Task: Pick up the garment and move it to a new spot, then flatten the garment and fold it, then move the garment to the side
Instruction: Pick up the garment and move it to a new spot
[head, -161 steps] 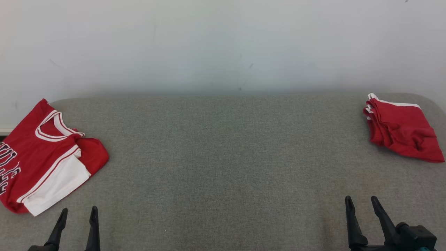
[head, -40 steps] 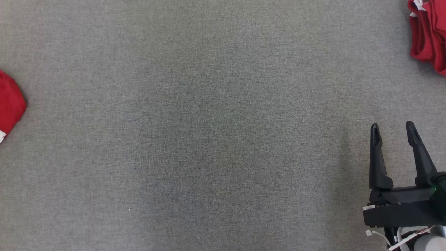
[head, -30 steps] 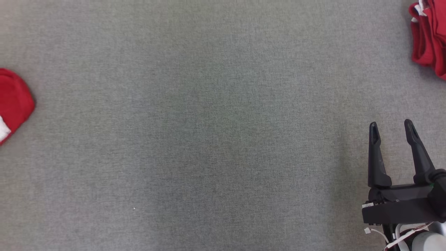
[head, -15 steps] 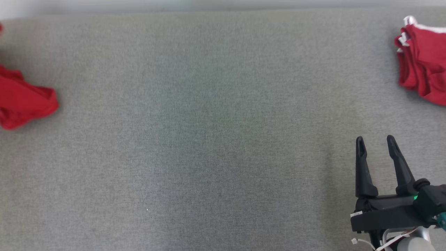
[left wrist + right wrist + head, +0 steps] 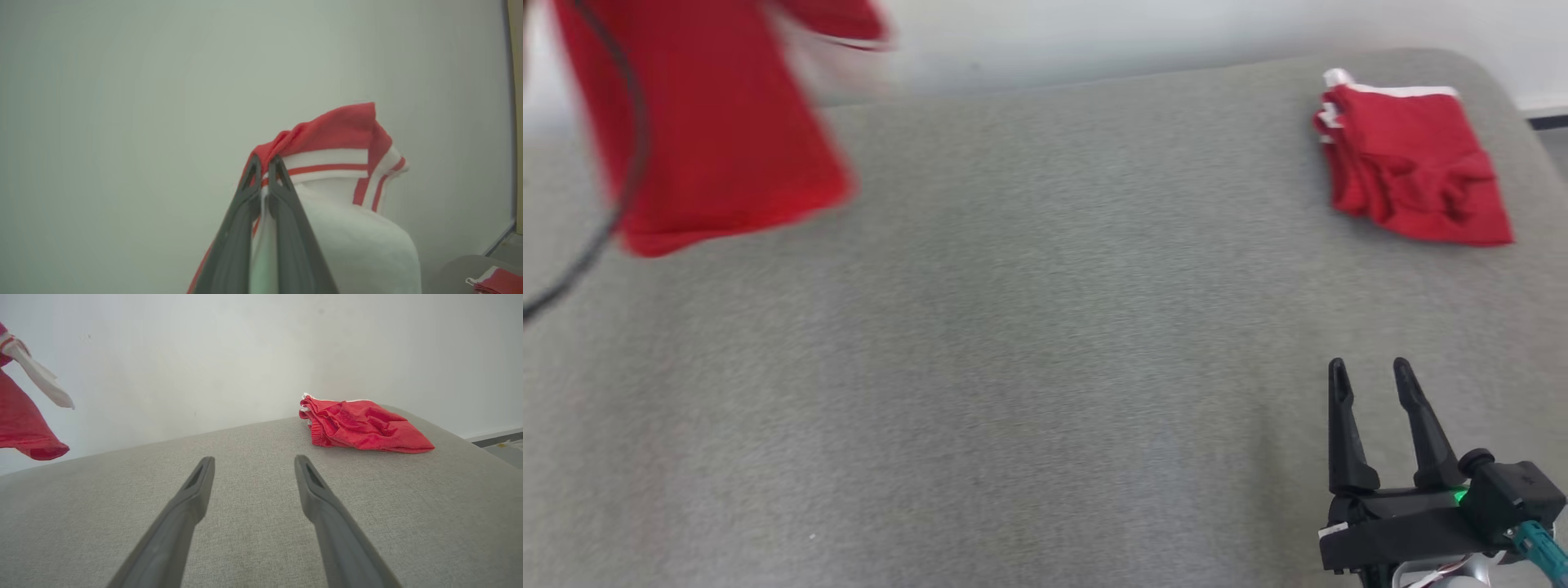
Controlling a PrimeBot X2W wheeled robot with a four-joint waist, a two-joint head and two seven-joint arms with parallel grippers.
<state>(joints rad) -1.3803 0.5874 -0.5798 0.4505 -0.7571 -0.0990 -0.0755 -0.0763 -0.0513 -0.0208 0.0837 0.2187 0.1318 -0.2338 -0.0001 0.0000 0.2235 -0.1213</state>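
Red jersey (image 5: 711,139) hangs in air at ten o'clock, blurred, above far edge of grey fabric bench (image 5: 1045,367). Left fingers (image 5: 284,204) pressed together, pinching its striped white trim. Right fingers (image 5: 1344,433) spread, empty, at five o'clock. Second red garment (image 5: 1413,167) lies bunched on bench at two o'clock.

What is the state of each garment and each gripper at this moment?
jersey: lifted, hanging from the left gripper, blurred in the head view.
left gripper: shut on the jersey.
right gripper: open, empty, over the grey surface.
folded red garment: lying on the grey surface, untouched.
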